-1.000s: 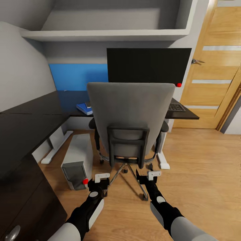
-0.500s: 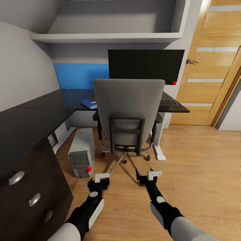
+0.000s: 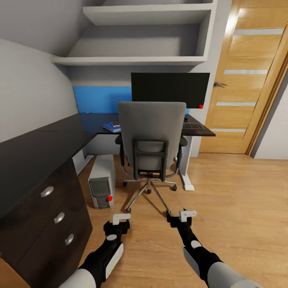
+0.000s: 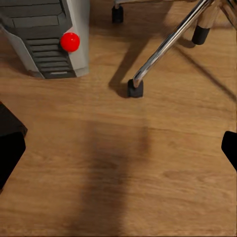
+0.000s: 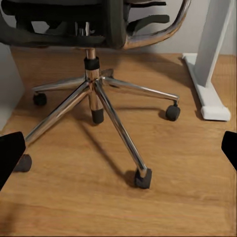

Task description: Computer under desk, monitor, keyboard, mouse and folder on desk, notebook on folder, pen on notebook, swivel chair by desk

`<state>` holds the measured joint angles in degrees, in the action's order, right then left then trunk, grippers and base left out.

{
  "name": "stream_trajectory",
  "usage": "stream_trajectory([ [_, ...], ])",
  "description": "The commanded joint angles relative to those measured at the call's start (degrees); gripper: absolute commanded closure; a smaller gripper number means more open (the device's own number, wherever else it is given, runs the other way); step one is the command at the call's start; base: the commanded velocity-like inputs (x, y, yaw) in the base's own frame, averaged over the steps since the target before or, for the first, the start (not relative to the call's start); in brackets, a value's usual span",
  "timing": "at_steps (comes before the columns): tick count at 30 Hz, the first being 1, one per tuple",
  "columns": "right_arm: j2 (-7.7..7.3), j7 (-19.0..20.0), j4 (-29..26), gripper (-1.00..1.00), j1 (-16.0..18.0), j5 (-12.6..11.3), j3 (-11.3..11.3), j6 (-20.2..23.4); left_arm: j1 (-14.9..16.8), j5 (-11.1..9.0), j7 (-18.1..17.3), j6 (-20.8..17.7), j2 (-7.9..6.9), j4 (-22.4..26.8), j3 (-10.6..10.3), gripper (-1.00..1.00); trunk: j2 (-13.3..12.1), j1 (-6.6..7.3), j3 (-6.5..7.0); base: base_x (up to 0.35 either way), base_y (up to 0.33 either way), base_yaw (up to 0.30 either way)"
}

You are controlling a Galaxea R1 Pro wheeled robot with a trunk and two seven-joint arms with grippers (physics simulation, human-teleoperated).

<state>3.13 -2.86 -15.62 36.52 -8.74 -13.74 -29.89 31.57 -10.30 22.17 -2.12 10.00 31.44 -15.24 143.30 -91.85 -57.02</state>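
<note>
Though ahead, swivel chair beyond jaws.

Table front blocked by swivel chair, computer beside its chrome base, open floor on right side

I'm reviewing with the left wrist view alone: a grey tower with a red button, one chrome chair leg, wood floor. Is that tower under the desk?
Observer: Yes, as far as the head view shows. The computer stands on the floor below the inner corner of the desk, with its front facing the robot.
Operator: Where does the chair sit?
Observer: The swivel chair is drawn up to the desk with its back to the robot, right in front of the monitor.
Operator: Is anything else on the desktop?
Observer: The blue folder lies on the desk left of the chair back, and the keyboard lies to its right.
</note>
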Motion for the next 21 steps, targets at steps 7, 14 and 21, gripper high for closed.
stream_trajectory([
  [7,-1.28,-0.5,12.2,-1.0,0.0,-0.6,-0.4,-2.2,0.1,-0.3,0.5,4.3,0.0,-16.3,-0.2,-1.0,-0.5,0.41,1.46,-0.037,0.0,0.0],
  [14,-3.24,-2.2,16.5,-1.0,-1.8,-0.8,-0.4,-3.0,0.1,-0.3,0.5,15.0,0.0,-28.7,-0.1,-1.0,-3.3,1.95,2.72,-0.001,0.0,0.0],
  [21,-3.97,-2.5,16.8,-1.0,-3.3,-0.9,-0.4,-3.1,-1.8,-0.3,0.5,17.2,0.0,-30.1,0.0,-1.0,-6.1,3.48,3.98,0.0,0.0,0.0],
])
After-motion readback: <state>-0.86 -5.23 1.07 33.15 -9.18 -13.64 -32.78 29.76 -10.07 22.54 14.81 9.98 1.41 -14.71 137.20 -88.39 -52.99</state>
